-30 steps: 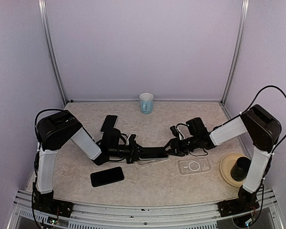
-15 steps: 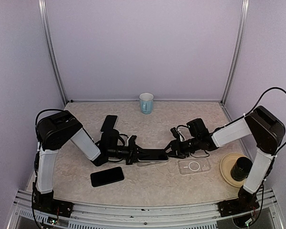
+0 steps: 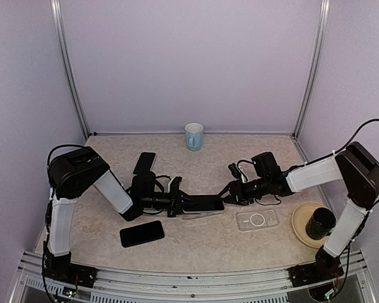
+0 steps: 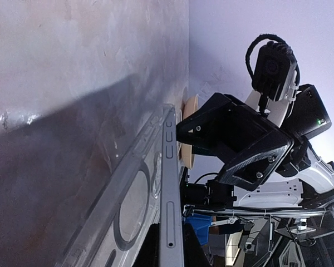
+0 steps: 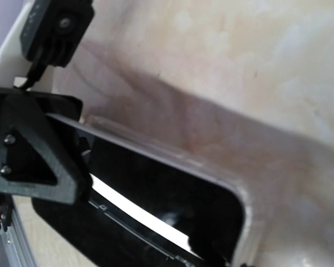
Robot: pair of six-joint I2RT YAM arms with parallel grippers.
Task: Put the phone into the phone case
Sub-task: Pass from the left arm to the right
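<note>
Now your left pincer [image 3: 180,204] is clamped on the clear plastic phone case [image 3: 196,215] under the flat black phone [image 3: 205,203], while your right pincer is partly open.

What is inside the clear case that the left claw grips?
Nothing yet: a black phone lies over the clear case, not seated in it. The left claw covers one end.

Glossy black phone [image 5: 156,189], clear plastic case [image 5: 167,157]
</note>
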